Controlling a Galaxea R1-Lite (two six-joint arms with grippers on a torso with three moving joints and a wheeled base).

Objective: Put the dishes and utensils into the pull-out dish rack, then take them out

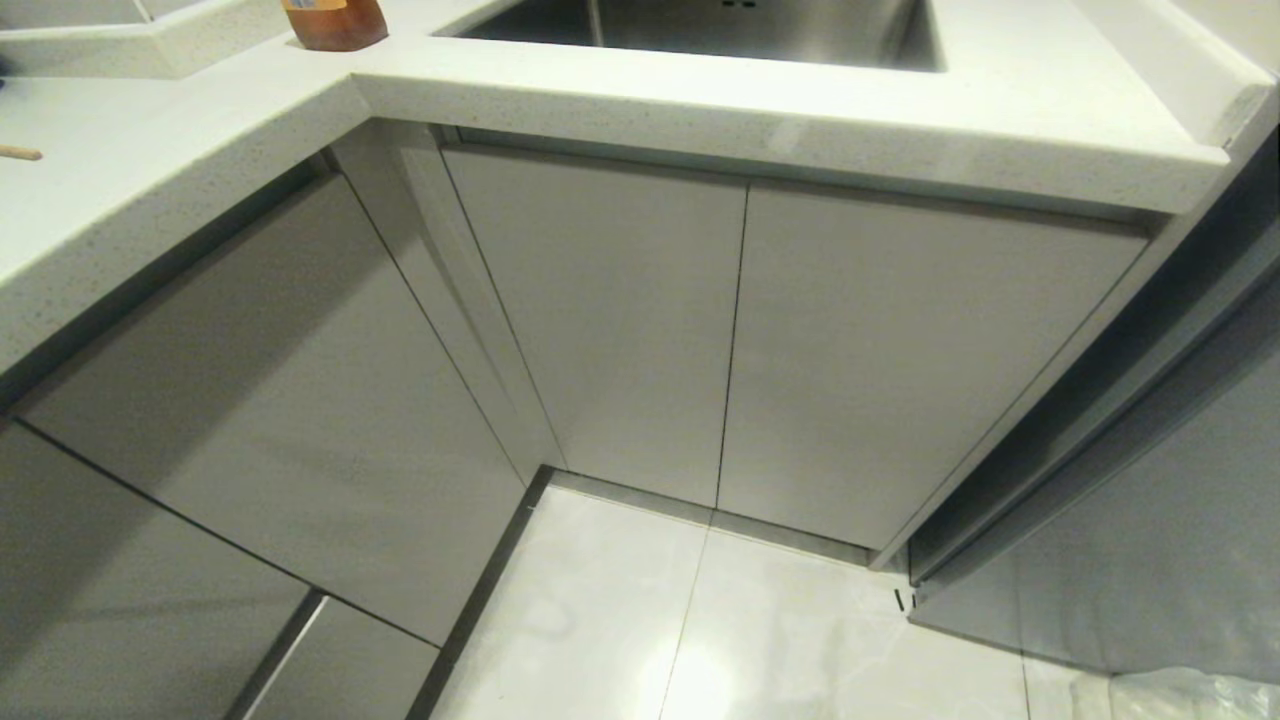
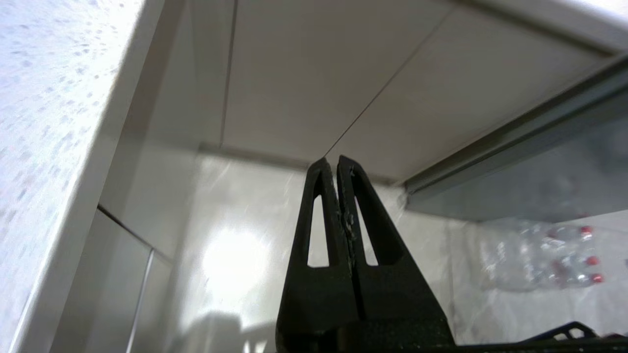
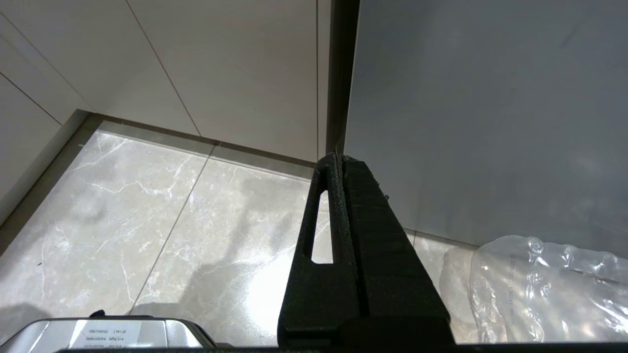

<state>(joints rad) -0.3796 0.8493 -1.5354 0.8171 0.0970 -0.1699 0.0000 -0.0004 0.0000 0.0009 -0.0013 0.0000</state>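
Note:
The pull-out dish rack is hidden; every white cabinet front (image 1: 600, 320) under the counter stands shut. The dishes are out of view. Only a thin light-wood stick end (image 1: 20, 153) pokes in at the far left of the countertop (image 1: 150, 170); it may be a chopstick. Neither arm appears in the head view. My left gripper (image 2: 336, 164) is shut and empty, held in the air beside the counter's edge and pointing toward the cabinet doors and floor. Well above the floor tiles, my right gripper (image 3: 340, 159) is shut with nothing in it.
A steel sink (image 1: 720, 30) is set in the counter, with an amber bottle (image 1: 335, 25) to its left. A grey panel (image 1: 1150, 520) stands at the right. A plastic-wrapped pack of water bottles (image 3: 539, 289) lies on the floor near it.

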